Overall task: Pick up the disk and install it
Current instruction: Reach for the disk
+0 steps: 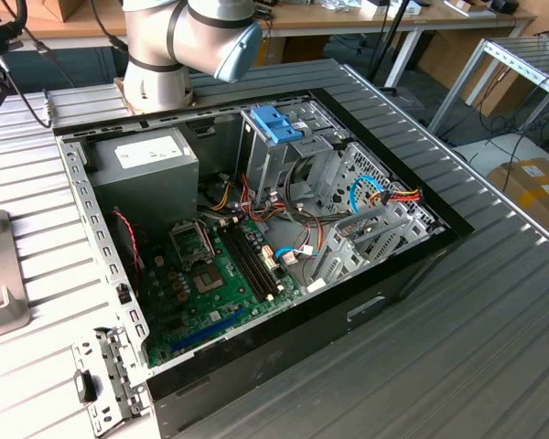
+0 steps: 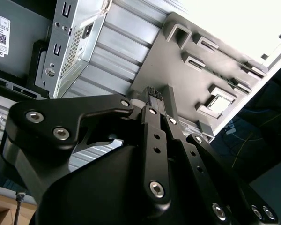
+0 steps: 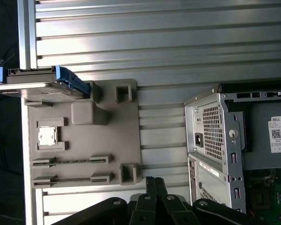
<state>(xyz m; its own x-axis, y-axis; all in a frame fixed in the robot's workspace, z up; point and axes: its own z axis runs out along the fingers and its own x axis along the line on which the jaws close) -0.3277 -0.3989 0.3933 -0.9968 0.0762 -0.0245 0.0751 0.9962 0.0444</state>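
Note:
The disk, a flat silver-grey drive with bright blue rails, lies on one end of a grey moulded holder plate in the first wrist view. My gripper hangs over the opposite end of that plate, well away from the disk. Its black fingers are pressed together, shut on nothing. The second wrist view shows the same shut gripper in front of the holder plate. The open computer case lies on the table in the exterior view, with its drive cage at the far side.
A blue plastic clip sits on the drive cage and a grey power-supply box fills the case's far corner. Loose cables lie inside. The case's rear corner stands beside the holder plate. The table is ribbed aluminium.

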